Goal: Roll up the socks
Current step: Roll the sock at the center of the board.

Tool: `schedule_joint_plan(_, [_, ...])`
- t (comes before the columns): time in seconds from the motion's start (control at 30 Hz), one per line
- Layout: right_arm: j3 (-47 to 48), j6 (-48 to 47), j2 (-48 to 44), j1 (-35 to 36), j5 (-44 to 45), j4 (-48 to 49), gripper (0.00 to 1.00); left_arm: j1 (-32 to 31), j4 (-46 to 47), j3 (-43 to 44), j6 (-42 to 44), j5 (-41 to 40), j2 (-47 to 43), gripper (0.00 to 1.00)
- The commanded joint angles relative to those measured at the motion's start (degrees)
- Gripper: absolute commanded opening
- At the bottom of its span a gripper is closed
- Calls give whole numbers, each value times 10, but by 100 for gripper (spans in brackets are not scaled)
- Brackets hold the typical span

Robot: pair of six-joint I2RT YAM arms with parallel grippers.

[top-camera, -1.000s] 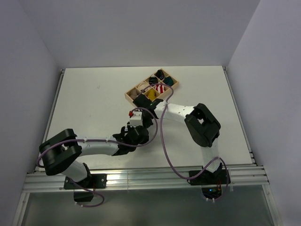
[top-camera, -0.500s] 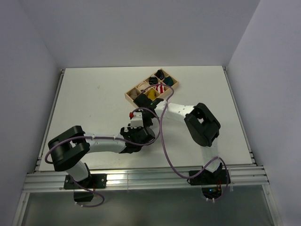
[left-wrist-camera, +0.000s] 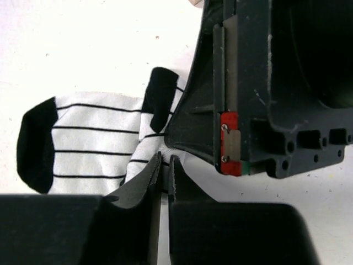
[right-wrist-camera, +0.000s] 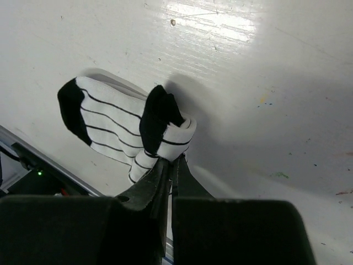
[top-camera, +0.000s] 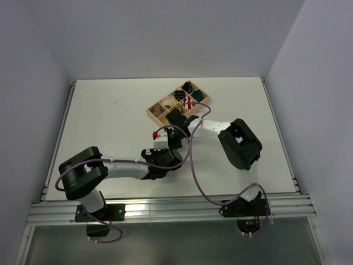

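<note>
The white sock with thin black stripes and black toe and heel lies on the white table in the left wrist view (left-wrist-camera: 94,138) and the right wrist view (right-wrist-camera: 105,121). One end is folded over into a short roll. My left gripper (left-wrist-camera: 164,165) is shut on the sock's white edge. My right gripper (right-wrist-camera: 172,164) is shut on the rolled end. The right gripper's black body (left-wrist-camera: 248,99) stands close over the sock. From above, both grippers meet, left (top-camera: 167,154) and right (top-camera: 171,142), and hide the sock. The mustard-yellow sock is partly in view in the tray.
A wooden compartment tray (top-camera: 150,112) sits just beyond the grippers, with a red-and-white striped bundle (top-camera: 188,102), a teal bundle (top-camera: 197,96) and dark bundles in it. The right arm's wrist overlaps its near side. A purple cable (top-camera: 193,165) loops between the arms.
The left gripper has barely moved. The right wrist has shifted toward the tray and now partly covers the yellow compartment.
</note>
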Motion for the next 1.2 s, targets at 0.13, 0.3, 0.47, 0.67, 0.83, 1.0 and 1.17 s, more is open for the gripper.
schedule_joint_plan(0.13, [-81,38,-51,-31,-15,64,0,15,74,-61,140,44,23,3])
schedule_joint_plan(0.3, [-160,85,-92,-65,-40,140,3,28,165,-81,217,59,41,0])
schedule_joint_plan(0.47, [-223,108,-150,-81,-51,231,26,27,223,-109,218,90,11,0])
schedule_joint_plan(0.67, [-271,129,-212,-95,-30,308,47,49,239,-158,164,176,-65,0])
schedule_joint_plan(0.83, [-314,144,-249,-102,-15,373,47,106,295,-217,95,282,-128,0])
schedule_joint_plan(1.0, [-329,129,-242,-99,-24,415,50,195,364,-282,13,412,-170,0])
schedule_joint_plan(1.17, [-321,110,-215,-69,-32,429,53,302,462,-341,-92,540,-160,0])
